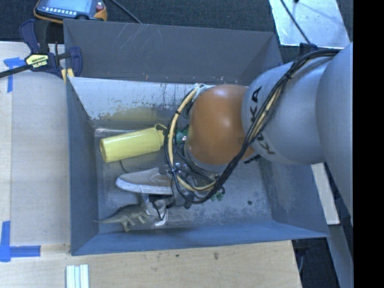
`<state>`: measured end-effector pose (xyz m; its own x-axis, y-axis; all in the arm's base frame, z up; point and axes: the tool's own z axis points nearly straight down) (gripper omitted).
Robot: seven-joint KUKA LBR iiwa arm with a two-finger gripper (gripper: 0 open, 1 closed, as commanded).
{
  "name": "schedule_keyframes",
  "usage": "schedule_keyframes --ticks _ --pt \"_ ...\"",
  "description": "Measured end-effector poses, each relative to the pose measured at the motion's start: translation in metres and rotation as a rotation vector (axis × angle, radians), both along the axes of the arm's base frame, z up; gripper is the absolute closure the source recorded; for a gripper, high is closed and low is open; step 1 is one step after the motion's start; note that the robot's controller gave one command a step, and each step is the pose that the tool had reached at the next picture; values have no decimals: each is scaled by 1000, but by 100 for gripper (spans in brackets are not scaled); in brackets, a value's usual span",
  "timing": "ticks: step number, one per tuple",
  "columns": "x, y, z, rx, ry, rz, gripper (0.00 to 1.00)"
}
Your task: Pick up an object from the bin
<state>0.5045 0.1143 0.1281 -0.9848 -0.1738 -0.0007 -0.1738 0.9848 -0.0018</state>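
Note:
My gripper (pixel 162 210) hangs low in the front left part of the bin, below the arm's wrist. It is at the head end of a grey-green toy dinosaur (pixel 125 217) that lies along the front wall. A flat white and grey shoe-shaped thing (pixel 139 181) lies just left of the gripper, partly hidden under the wrist's cables. Further back a yellow cylinder (pixel 131 144) lies on its side, pointing left to right. I see nothing held in the gripper.
The arm and its orange wrist cover hang over the bin's middle and right and hide the floor there. A strip of grey floor shows at the front right. The bin's sloping walls are close on the front and left.

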Motion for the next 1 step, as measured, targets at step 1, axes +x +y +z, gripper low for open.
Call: schedule_keyframes --ticks 1 --pt "37 -4 21 4 0 13 100"
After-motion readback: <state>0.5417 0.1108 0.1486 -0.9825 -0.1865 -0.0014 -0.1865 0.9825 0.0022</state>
